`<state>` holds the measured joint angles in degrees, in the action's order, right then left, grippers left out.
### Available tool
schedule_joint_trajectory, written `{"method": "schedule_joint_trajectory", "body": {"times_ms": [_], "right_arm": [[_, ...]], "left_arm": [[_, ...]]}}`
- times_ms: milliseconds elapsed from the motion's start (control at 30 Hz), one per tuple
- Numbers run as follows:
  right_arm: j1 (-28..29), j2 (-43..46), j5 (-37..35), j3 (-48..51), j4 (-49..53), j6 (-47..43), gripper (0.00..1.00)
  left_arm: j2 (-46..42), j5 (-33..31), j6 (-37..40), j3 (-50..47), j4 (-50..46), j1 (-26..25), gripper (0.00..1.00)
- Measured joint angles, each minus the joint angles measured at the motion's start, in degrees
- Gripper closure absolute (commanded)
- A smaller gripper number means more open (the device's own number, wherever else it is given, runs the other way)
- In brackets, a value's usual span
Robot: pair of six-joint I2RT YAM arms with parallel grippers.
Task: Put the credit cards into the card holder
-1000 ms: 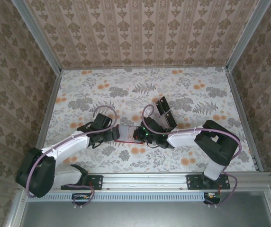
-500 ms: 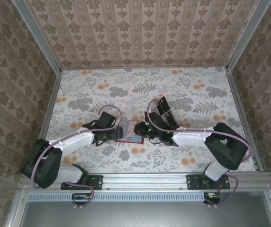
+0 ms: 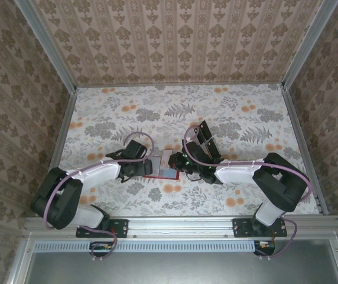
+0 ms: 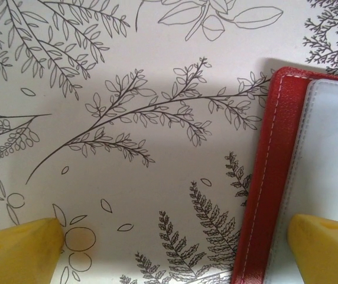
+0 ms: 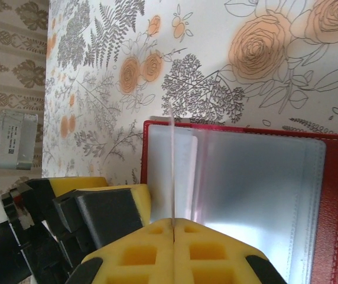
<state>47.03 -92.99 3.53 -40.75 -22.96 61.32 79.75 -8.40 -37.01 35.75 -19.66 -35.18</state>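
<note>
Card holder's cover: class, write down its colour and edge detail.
The card holder is red with pale edge stitching; left wrist view shows it best.

The tabletop (image 3: pixel 246 112) has a pale floral cover, with grey ferns and orange blooms all over it. Lying flat and open near the middle is the red card holder (image 3: pixel 162 171), its clear sleeves facing up and its stitched edge right on the print. A pale credit card is held upright in my right gripper, over the holder.
</note>
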Motion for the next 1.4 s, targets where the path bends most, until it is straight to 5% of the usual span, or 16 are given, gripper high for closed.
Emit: {"method": "schedule_joint_trajectory", "body": {"times_ms": [1400], "right_arm": [[2.16, -6.29, -3.17, 2.03, -10.01, 1.92, 1.00]], "left_arm": [[0.04, -0.48, -1.55, -0.09, 0.20, -0.11, 0.01]]}}
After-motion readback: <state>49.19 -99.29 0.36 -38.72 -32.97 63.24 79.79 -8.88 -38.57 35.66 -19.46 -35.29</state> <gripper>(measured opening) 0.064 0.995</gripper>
